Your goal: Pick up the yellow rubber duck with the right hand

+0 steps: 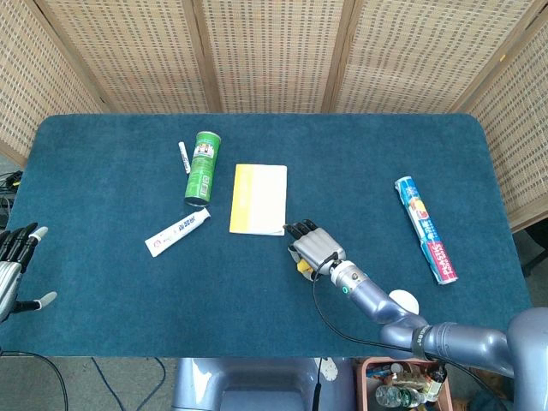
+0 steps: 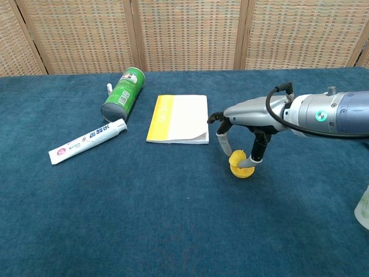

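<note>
The yellow rubber duck (image 2: 237, 155) is a small yellow lump pinched between the thumb and a finger of my right hand (image 2: 247, 118). It hangs just over a yellow round cap (image 2: 243, 171) lying on the blue table, and I cannot tell whether the two touch. From the head view the duck shows between the right hand's fingers, over the cap (image 1: 304, 268). My left hand (image 1: 15, 267) is held above the table's far left edge, fingers apart, holding nothing.
A yellow-and-white notebook (image 2: 179, 118) lies just left of the right hand. Further left are a green can (image 2: 122, 92), a toothpaste tube (image 2: 86, 141) and a marker (image 1: 183, 157). A blue wrapped roll (image 1: 425, 229) lies at the right, and a white object (image 1: 402, 302) sits near the front edge.
</note>
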You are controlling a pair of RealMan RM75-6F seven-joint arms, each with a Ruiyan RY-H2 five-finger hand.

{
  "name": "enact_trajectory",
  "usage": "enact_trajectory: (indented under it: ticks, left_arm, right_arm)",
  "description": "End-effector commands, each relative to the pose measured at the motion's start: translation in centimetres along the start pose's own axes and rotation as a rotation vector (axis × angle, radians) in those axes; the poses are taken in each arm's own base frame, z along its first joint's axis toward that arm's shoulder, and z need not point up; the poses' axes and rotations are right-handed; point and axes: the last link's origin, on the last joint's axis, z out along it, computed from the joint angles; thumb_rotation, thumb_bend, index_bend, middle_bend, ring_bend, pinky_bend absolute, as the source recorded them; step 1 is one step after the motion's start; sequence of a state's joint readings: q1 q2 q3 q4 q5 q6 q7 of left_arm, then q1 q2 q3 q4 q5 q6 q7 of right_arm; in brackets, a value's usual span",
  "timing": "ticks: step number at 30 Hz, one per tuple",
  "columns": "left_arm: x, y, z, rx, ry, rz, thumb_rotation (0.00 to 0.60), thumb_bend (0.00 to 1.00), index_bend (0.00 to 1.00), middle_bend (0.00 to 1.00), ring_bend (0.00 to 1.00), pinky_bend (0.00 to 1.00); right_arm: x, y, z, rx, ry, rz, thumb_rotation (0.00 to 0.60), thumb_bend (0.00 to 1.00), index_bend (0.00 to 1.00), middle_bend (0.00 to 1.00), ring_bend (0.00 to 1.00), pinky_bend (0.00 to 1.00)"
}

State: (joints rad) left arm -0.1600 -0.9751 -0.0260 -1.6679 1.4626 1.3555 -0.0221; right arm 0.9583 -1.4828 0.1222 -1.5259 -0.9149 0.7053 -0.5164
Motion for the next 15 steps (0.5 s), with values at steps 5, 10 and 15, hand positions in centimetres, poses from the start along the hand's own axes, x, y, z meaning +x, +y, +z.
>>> enact_trajectory:
  ticks: [5, 10, 15]
  left_arm:
    - [-0.11, 0.09, 0.02, -0.002, -0.006, 0.001, 0.6, 0.0, 0.0, 0.0, 0.0, 0.0]
    - [-0.17, 0.25, -0.05, -0.005, -0.007, 0.005, 0.6, 0.0, 0.0, 0.0, 0.0, 0.0]
    - [-0.1, 0.19, -0.02, -0.003, -0.005, 0.002, 0.6, 0.0, 0.0, 0.0, 0.0, 0.0]
  right_arm:
    - [-0.3, 0.09, 0.01, -0.015, -0.006, -0.008, 0.6, 0.3, 0.51, 0.0, 0.0, 0.0]
    - [-0.39, 0.18, 0.03, -0.023, -0.01, -0.016, 0.6, 0.3, 0.5, 0.0, 0.0, 0.0]
    - [-0.38, 0.34, -0.23, -0.033, -0.02, -0.017, 0.6, 0.23, 0.13, 0.0, 0.0, 0.0]
